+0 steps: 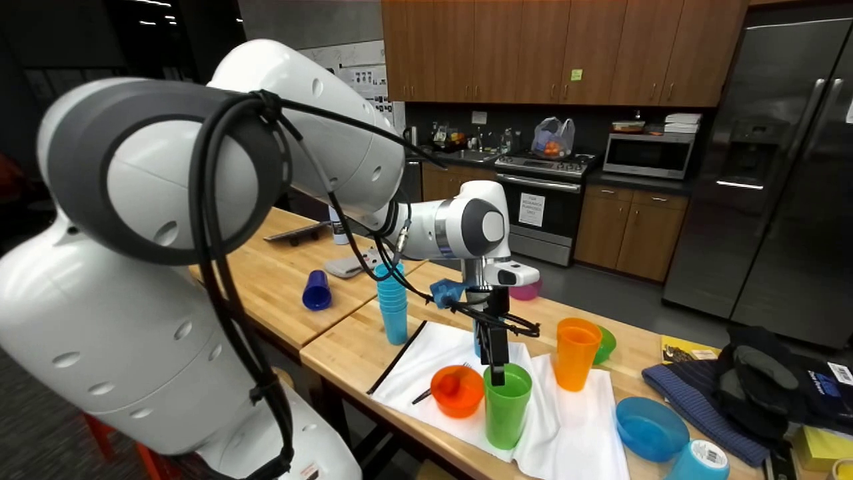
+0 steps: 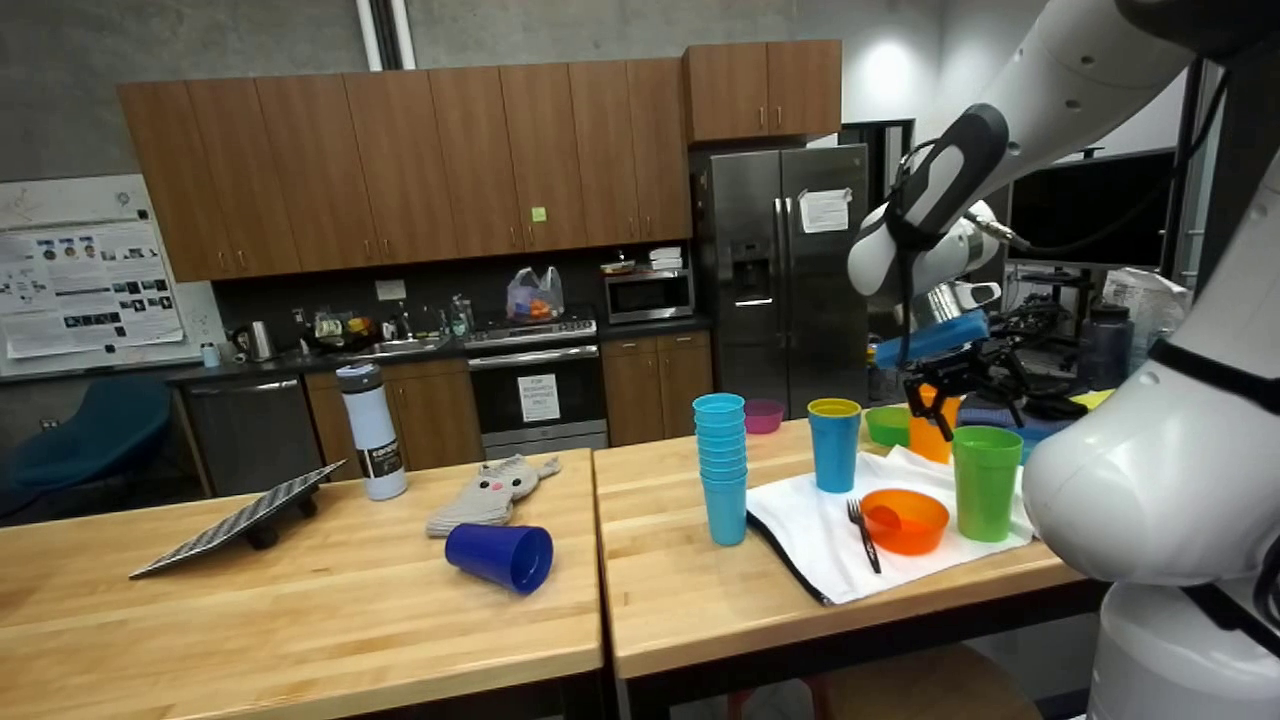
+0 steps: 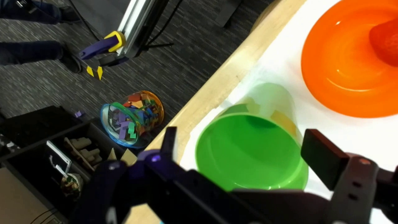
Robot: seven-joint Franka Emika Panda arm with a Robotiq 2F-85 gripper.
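My gripper is open and empty. In the wrist view an upright green cup shows between the two spread fingers, its mouth facing the camera. The cup stands on a white cloth and also shows in both exterior views. The fingertips are near the height of its rim; I cannot tell whether a finger touches it. Beside the cup is an orange bowl with a red object in it. A dark fork lies beside the bowl.
An orange cup, a blue cup and a stack of light blue cups stand around the cloth. A blue bowl and dark gloves lie farther along. A dark blue cup lies on its side.
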